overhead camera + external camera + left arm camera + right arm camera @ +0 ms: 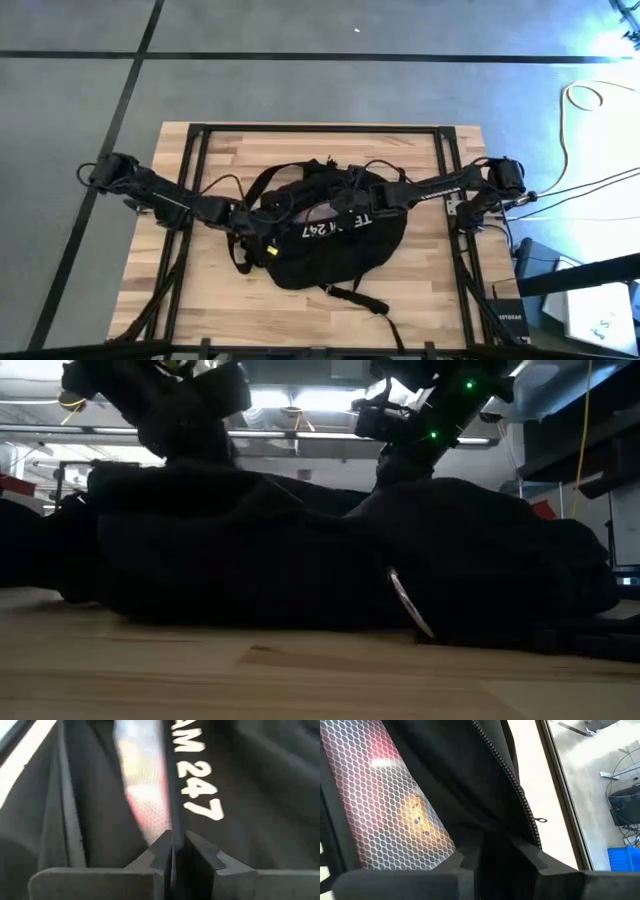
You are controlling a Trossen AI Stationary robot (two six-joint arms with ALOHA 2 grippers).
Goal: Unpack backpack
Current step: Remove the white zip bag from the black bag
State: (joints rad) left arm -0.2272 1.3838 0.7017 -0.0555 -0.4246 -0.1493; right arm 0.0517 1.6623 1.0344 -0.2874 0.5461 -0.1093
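Observation:
The black backpack point(320, 235) lies flat on the middle of the wooden table point(200, 300), its white "247" lettering point(200, 790) facing up and its zipped opening parted. Inside the opening shows a translucent mesh pouch point(385, 805) with something red and orange in it. My left gripper point(265, 213) is shut on the opening's near lip. My right gripper point(368, 195) is shut on the black fabric of the far lip, beside the zipper teeth point(512, 780). In the low view the backpack point(300, 560) is a low dark mound with both arms coming down onto it. My left gripper pinches the thin black edge point(172, 832) of the opening's lettered lip between its two fingers, which lie nearly closed across it. The lip stands slightly raised while the bag's body rests on the table. My right gripper has a fold of the black fabric point(495, 837) of the opposite lip, just inside the zipper, between its two fingers. The fabric rises from the bag into the fingers; the bag's body stays on the table.
Black frame rails point(190, 190) run along the table's left and right sides. A backpack strap point(355, 300) trails toward the near edge. Cables and a white cord point(575, 110) lie on the floor to the right, with boxes point(590, 305) beside the table's right edge.

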